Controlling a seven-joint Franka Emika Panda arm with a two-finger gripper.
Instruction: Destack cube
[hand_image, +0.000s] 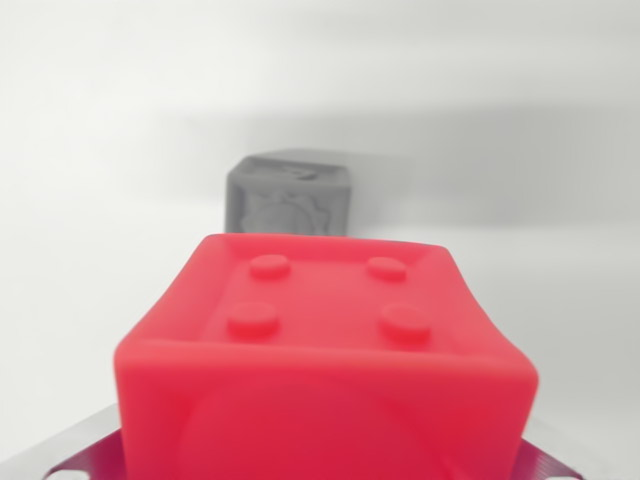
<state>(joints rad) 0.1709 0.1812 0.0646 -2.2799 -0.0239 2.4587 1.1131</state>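
Filling the lower half of your wrist view is the red cube, four studs on its top face, sitting between the metal fingers of the end effector, whose tips show at the bottom corners pressed to its sides, so it looks closed on the cube. Beyond it a grey cube stands alone on the white tabletop, well apart from the red one, so you can judge the stack already separated, with only setting down and release left. Your arm's pose is mostly out of frame; the camera looks forward and slightly down over the held cube.
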